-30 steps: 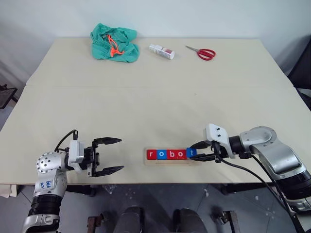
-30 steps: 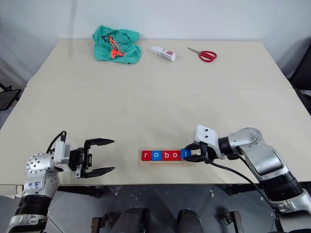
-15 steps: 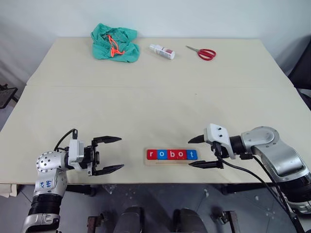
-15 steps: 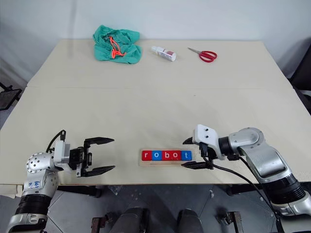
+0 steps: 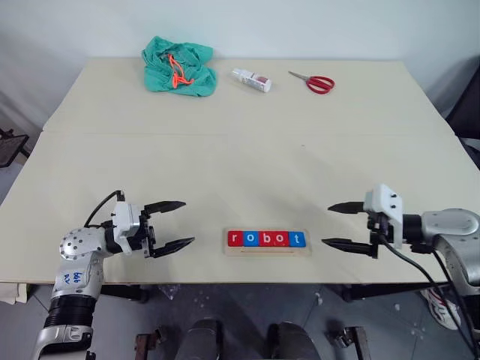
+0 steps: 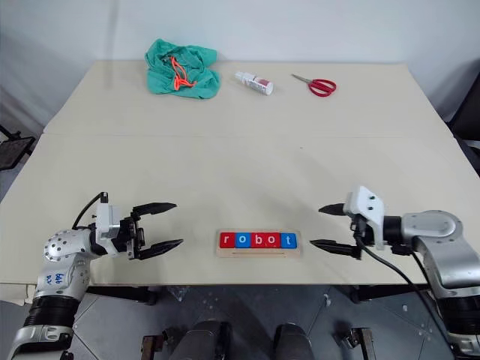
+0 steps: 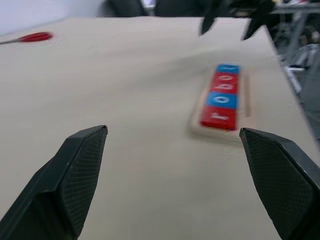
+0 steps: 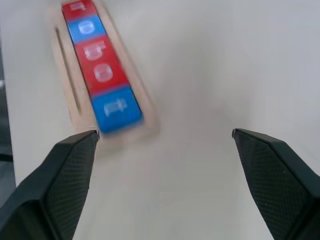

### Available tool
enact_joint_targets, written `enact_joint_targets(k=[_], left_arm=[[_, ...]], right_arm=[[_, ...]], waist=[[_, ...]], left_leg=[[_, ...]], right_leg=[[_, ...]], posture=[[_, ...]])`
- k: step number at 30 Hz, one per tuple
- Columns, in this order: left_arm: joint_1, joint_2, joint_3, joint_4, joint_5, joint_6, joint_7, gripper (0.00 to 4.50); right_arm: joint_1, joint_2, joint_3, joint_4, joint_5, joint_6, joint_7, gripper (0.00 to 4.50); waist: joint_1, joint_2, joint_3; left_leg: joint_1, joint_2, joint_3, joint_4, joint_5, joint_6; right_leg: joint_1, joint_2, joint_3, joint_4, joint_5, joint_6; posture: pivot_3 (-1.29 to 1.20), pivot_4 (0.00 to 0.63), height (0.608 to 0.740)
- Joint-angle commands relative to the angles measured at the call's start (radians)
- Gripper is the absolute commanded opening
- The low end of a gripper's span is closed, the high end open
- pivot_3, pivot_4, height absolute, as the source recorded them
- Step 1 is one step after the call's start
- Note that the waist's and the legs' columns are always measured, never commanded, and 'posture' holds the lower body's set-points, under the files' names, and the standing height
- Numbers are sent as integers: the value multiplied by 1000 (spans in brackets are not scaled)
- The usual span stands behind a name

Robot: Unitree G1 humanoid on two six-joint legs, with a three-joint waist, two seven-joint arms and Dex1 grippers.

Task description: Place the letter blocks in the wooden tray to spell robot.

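Note:
Five letter blocks (image 5: pixel 266 239) lie in a row in the wooden tray (image 5: pixel 266 251) near the table's front edge. They read r, o, b, o, t in red, blue, red, red, blue. My right gripper (image 5: pixel 327 225) hangs open just right of the tray, its fingertips a short gap from the blue t block (image 8: pixel 116 110), holding nothing. My left gripper (image 5: pixel 187 222) stands open and empty a little way left of the tray, pointing toward the red r block (image 7: pixel 218 116).
At the table's far side lie a crumpled green cloth (image 5: pixel 178 66), a small white bottle (image 5: pixel 250 79) and red scissors (image 5: pixel 315 81). The tray sits close to the table's front edge (image 5: pixel 240 282). Bare tabletop lies between the tray and the far objects.
My right gripper opened, let go of the blue t block and drew away to the right. My left gripper turned slightly toward the table's far side.

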Motion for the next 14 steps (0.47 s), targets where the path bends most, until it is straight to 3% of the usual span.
enact_joint_targets(k=[1,14], left_arm=[[1,22,28,-63,30,31,99,4500],[71,106,68,-107,-21,10,-3,4500]], right_arm=[[-21,-48,-31,143,-15,-127,87,4454],[-134,-45,-6,380,-37,-234,163,4454]], waist=[[-1,0,0],[-3,0,0]], left_leg=[[0,0,0,0,0,0],[0,1,0,0,0,0]], right_leg=[[0,0,0,0,0,0],[0,0,0,0,0,0]], posture=[[0,150,740],[0,150,740]])
